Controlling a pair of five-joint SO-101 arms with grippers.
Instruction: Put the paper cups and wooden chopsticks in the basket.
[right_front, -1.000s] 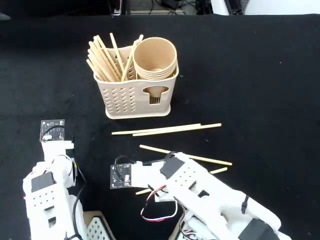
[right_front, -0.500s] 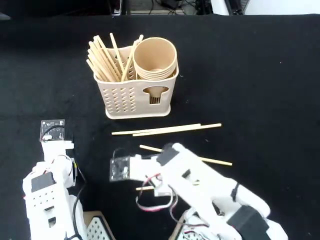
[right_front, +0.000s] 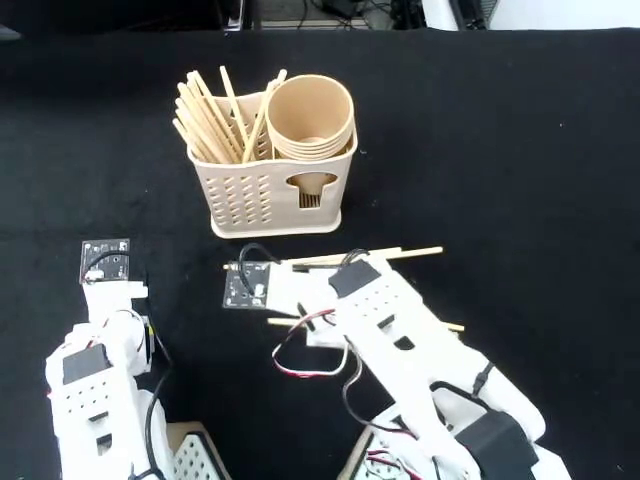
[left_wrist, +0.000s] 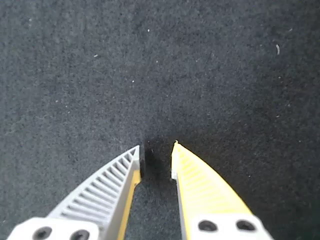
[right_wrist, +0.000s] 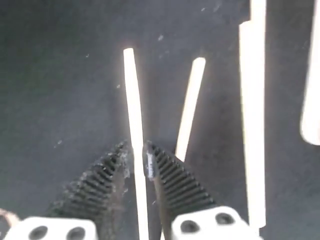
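The beige basket (right_front: 262, 195) stands at the table's far middle with a stack of paper cups (right_front: 310, 115) and several wooden chopsticks (right_front: 212, 122) in it. Loose chopsticks (right_front: 400, 253) lie on the black cloth in front of it. My right arm (right_front: 385, 320) hangs over them. In the right wrist view my right gripper (right_wrist: 137, 152) is shut on one chopstick (right_wrist: 131, 100), which runs out past the fingertips. Its end pokes out beside the arm (right_front: 283, 321). Another chopstick (right_wrist: 190, 105) lies close beside it. My left gripper (left_wrist: 157, 148) is slightly open over bare cloth, holding nothing.
Two long chopsticks (right_wrist: 252, 110) lie side by side just off the held one. One more chopstick tip (right_front: 452, 326) shows on the arm's other side. My left arm (right_front: 95, 385) sits at the near left corner. Black cloth (right_front: 520, 160) covers the table.
My right arm has swung away from the near edge toward the basket, and its gripper has shut on a chopstick. It now covers part of the loose pair. The left arm has not moved.
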